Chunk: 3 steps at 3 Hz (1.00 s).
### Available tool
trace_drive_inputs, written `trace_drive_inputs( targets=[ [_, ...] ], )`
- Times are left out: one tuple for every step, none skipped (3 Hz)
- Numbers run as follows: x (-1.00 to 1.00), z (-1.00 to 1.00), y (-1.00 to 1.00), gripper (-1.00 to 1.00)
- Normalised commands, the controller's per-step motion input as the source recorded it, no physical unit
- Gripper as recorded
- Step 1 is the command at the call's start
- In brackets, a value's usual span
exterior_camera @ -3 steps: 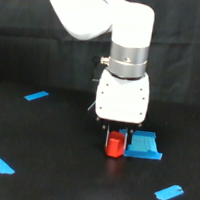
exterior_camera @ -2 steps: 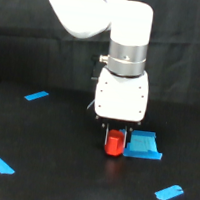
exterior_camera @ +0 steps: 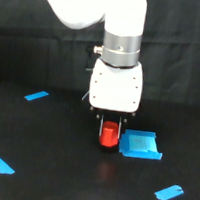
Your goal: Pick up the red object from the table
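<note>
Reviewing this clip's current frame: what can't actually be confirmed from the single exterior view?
- How firmly the tool is gripping the red object: the picture doesn't show force.
- How high the red object is lifted above the table: its base is lost in shadow.
- The red object's top, covered by the tool.
- The arm's base, cut off by the top edge.

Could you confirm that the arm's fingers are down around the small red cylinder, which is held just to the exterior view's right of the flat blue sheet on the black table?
Not quite: the exterior view shows the small red cylinder on the exterior view's left of the flat blue sheet, not its right. The rest holds: the fingers are around the cylinder, just above the black table.
</note>
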Motion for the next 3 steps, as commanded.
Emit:
trace_drive_inputs(
  targets=[
    [-0.19,0.99,0.06,-1.00],
    [-0.11,0.99,0.09,-0.99],
    [-0.16,1.00,-0.08,-0.99]
  ],
)
